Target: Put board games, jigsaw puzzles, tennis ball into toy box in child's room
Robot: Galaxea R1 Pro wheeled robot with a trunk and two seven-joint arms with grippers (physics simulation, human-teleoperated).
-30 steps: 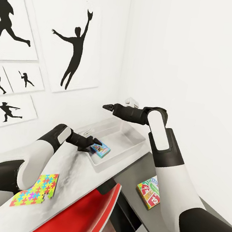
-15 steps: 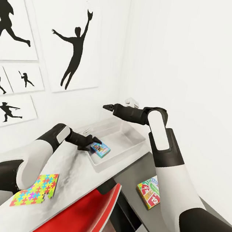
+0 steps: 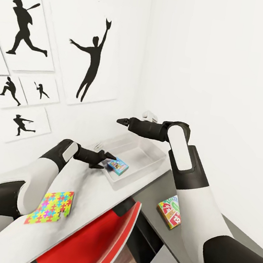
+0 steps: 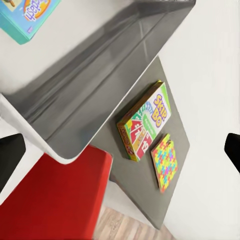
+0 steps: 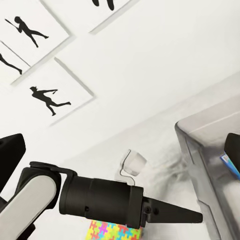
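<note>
The left gripper (image 3: 107,161) hung wide open beside the blue board game (image 3: 117,165), lying inside the toy box (image 3: 143,156); the right gripper (image 3: 120,121), spread and empty, hovered above, seemingly parked clear.

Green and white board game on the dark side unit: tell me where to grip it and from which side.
The green and white board game lies flat on the dark side unit, a thin box. Probably pinch across its narrow width from straight above with the right gripper, closing on the long edges.
</note>
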